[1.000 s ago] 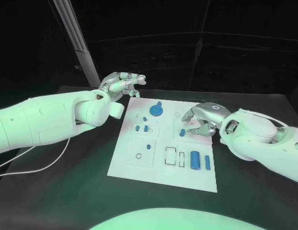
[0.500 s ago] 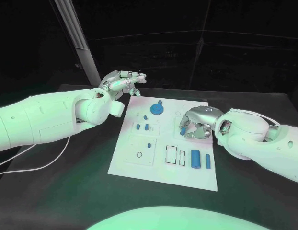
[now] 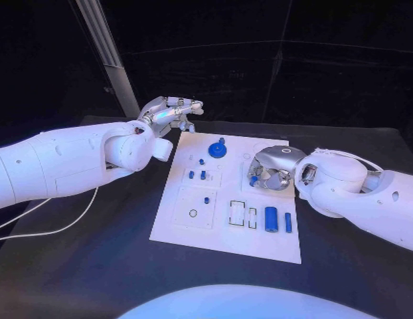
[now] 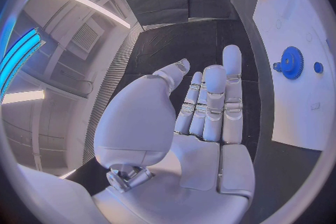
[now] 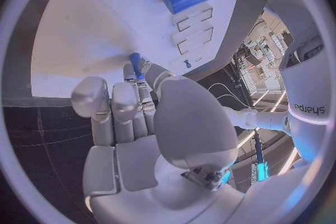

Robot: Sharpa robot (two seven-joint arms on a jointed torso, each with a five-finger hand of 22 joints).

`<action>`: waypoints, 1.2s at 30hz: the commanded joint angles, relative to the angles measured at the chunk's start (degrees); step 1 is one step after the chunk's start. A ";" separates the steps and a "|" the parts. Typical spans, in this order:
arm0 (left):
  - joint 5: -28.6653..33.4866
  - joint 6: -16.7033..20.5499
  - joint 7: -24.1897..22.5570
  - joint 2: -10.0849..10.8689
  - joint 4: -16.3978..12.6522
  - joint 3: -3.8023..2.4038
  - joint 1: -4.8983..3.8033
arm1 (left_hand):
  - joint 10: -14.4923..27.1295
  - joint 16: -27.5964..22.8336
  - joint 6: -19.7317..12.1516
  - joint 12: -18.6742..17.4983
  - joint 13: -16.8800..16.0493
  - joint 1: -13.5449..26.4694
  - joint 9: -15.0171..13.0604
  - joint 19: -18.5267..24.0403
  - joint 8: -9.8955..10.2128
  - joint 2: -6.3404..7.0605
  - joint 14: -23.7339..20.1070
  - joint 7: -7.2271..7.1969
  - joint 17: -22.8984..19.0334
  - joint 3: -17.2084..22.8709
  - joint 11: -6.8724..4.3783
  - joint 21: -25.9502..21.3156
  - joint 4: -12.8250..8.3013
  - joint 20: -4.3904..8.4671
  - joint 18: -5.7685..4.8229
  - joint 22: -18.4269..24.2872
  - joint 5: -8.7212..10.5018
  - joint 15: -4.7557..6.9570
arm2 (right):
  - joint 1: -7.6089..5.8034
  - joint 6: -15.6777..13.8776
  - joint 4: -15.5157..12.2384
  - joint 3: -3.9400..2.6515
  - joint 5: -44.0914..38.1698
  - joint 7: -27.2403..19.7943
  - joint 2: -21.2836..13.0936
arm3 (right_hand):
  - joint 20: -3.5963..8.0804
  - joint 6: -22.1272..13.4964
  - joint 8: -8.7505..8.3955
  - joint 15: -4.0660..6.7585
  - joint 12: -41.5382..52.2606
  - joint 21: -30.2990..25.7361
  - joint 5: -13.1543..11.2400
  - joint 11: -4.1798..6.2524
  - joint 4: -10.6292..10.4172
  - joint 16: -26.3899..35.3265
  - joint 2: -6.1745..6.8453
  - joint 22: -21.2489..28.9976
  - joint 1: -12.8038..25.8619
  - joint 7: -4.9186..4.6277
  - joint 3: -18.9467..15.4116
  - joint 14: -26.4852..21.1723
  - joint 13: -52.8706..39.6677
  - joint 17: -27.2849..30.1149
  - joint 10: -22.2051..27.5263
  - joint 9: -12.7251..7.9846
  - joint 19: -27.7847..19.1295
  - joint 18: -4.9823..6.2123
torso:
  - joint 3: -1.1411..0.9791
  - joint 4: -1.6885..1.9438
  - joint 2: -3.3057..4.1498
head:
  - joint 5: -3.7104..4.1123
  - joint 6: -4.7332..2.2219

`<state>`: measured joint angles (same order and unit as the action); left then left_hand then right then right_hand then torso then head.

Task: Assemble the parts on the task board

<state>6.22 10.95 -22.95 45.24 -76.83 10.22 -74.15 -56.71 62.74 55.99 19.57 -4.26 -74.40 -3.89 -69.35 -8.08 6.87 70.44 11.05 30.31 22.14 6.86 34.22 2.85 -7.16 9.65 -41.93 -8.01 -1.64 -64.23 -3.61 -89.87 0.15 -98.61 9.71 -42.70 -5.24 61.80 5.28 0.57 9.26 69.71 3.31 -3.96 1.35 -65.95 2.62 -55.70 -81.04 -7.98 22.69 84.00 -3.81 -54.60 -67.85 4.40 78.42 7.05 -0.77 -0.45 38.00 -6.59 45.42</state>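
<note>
**Head view: right hand closes on a blue peg at the board's right-centre**

Head view, centre of frame: white board (image 3: 228, 234) lying flat, its long side running from lower centre toward upper centre. Right hand (image 3: 269, 174) right of centre, over the board's right-hand half, fingers curled in around a small blue peg (image 3: 253, 179). Right wrist view: same peg (image 5: 136, 66) pinched between thumb and fingertips (image 5: 130, 73), long axis pointing out past the fingertips toward the board face; tip near the surface, contact not clear. Seat of the peg hidden under the hand.

Left hand (image 3: 168, 114) upper left of centre, just off the board's far-left corner, well apart from the peg. Left wrist view: fingers (image 4: 210, 101) straight and close together, thumb set apart, nothing in the palm.

Elsewhere on the board: blue gear (image 3: 217, 151) near the top centre, with a small knob just above it; two short pins (image 3: 196, 175) below the gear; two cylinders (image 3: 277, 218) lying side by side at lower right, long axes running up and down the frame, beside two empty rectangular slots (image 3: 237, 213).

Likely step: gripping the peg and lifting it off the board. Right hand plainly the nearer one. Coming move turns on closing firmly on the peg and lifting it up off the board.
</note>
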 commanded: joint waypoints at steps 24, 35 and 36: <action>0.06 -0.97 0.44 0.28 -0.01 -0.04 -0.11 | 0.44 0.41 -0.36 0.46 -0.01 -0.29 -0.01 0.03 -0.32 -0.45 -0.38 -0.08 -0.16 -0.16 0.00 -0.42 -0.23 -0.30 0.84 0.14 0.18 -0.17 | -0.15 -8.41 -7.06 -0.29 1.35 0.14 -4.41 | 0.62 2.66 0.59 0.81 -1.85 2.05 -0.42 0.46 0.46 -1.55 -0.22 -2.60 1.30 0.34 2.66 1.15 -0.09 -1.05 -2.99 0.44 1.01 -1.12 | 0.06 -0.05 -0.16 | 0.22 -0.33; 0.06 -1.06 0.51 0.14 -0.01 -0.03 -0.10 | 0.53 0.45 -0.39 0.55 -0.01 -0.48 -0.01 0.00 -0.36 -0.51 -0.39 -0.08 -0.17 -0.11 0.00 -0.44 -0.32 -0.30 0.84 0.18 0.18 -0.17 | -0.21 -9.64 -10.20 -1.69 4.14 -1.51 -1.96 | 0.61 2.56 0.42 0.78 -2.19 2.12 -0.41 0.39 0.36 -1.65 0.02 -2.68 1.61 0.23 2.67 1.12 -0.05 -1.10 -2.93 0.38 1.01 -1.13 | 0.10 0.11 -0.04 | -0.15 -0.38; 0.06 -1.07 0.50 0.10 -0.01 -0.03 -0.10 | 0.53 0.45 -0.40 0.55 -0.01 -0.50 -0.01 0.00 -0.36 -0.52 -0.39 -0.08 -0.17 -0.11 0.00 -0.44 -0.33 -0.30 0.84 0.18 0.17 -0.17 | -0.20 -9.57 -9.99 -1.70 4.25 -1.81 -1.04 | 0.61 2.55 0.41 0.78 -2.21 2.12 -0.40 0.39 0.36 -1.65 0.02 -2.69 1.61 0.22 2.69 1.12 -0.05 -1.09 -2.93 0.38 1.01 -1.13 | 0.10 0.12 -0.04 | -0.19 -0.33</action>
<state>6.22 10.65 -22.36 45.42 -76.80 10.23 -74.14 -56.71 62.97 55.99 19.80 -4.26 -74.64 -3.89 -69.35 -8.07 6.63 70.44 11.04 30.20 22.14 6.86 34.00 2.85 -7.16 9.65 -41.80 -8.01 -1.64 -64.37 -11.70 -99.83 -1.52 -96.04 9.41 -44.24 -4.60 63.97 5.76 1.04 7.24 71.61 2.80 -3.38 1.98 -67.23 2.63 -58.36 -79.80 -7.58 25.21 83.94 -3.93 -55.63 -70.44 4.85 79.07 6.65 -0.70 -0.38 37.92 -6.61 44.98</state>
